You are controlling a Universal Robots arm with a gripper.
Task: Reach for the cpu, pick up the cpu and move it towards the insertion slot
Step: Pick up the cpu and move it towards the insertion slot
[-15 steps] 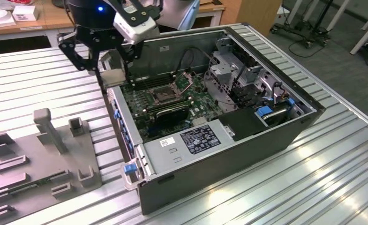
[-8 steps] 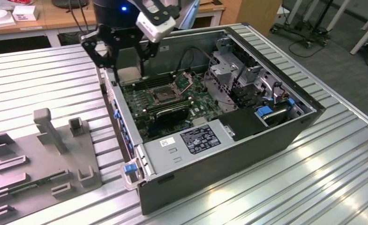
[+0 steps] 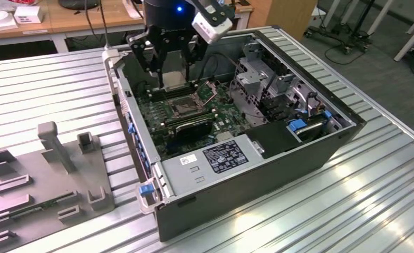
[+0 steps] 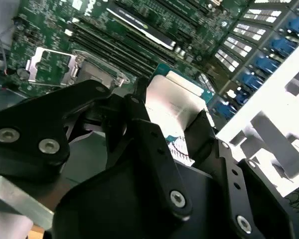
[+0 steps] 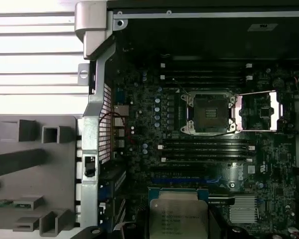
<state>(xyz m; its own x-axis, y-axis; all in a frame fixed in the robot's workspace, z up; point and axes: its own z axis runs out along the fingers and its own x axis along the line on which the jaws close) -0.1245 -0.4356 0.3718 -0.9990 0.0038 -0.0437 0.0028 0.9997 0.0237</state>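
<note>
Two steps look done: the cpu (image 4: pixel 172 99) is off the grey tray (image 3: pixel 23 195) and up in the gripper (image 3: pixel 173 79), inside the open computer case (image 3: pixel 263 158). Left to do, by my read: the carry to the insertion slot (image 5: pixel 209 113), whose frame stands open and empty. Jaws are closed on the chip's opposite edges; it sits between the fingers (image 4: pixel 154 144), above the board, short of the socket on the tray side.

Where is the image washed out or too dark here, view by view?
Exterior view: glare streaks on the ribbed metal table. First wrist view: table slats blown white, upper case interior black, square metal-framed insertion slot legible. Second wrist view: silvery square cpu overexposed between the black gripper fingers.
</note>
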